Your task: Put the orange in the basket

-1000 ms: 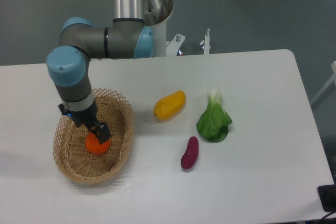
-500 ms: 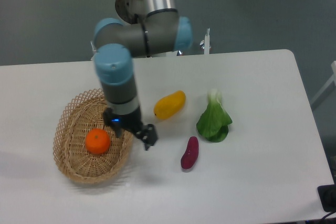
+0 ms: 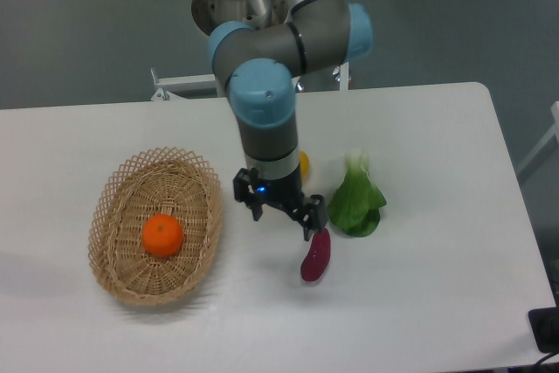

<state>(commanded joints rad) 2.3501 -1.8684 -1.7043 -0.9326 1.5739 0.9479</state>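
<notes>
The camera is looking down on a white table (image 3: 419, 303) from the near side, with the robot's base standing at the far edge. The orange (image 3: 162, 235) is lying in the middle of the basket (image 3: 115, 279), which is sitting toward the left of the table. Nothing is touching the fruit; it is resting alone on the woven floor, with the lattice rim all around it.

The arm (image 3: 266, 102) is reaching out over the middle of the table, well to the right of the basket, and is pointing its wrist downward. The gripper (image 3: 281, 210) is hanging empty, its two dark fingers (image 3: 314, 217) standing spread apart with nothing between them. One finger is showing just above the upper end of a purple eggplant (image 3: 316, 254), though from this angle I cannot tell whether it is touching it or hovering over it.

A leafy green vegetable (image 3: 356, 199) with a pale stalk is lying just right of the gripper. A yellow fruit (image 3: 303, 163) is peeking out as a small sliver from behind the wrist, mostly hidden by the arm.
</notes>
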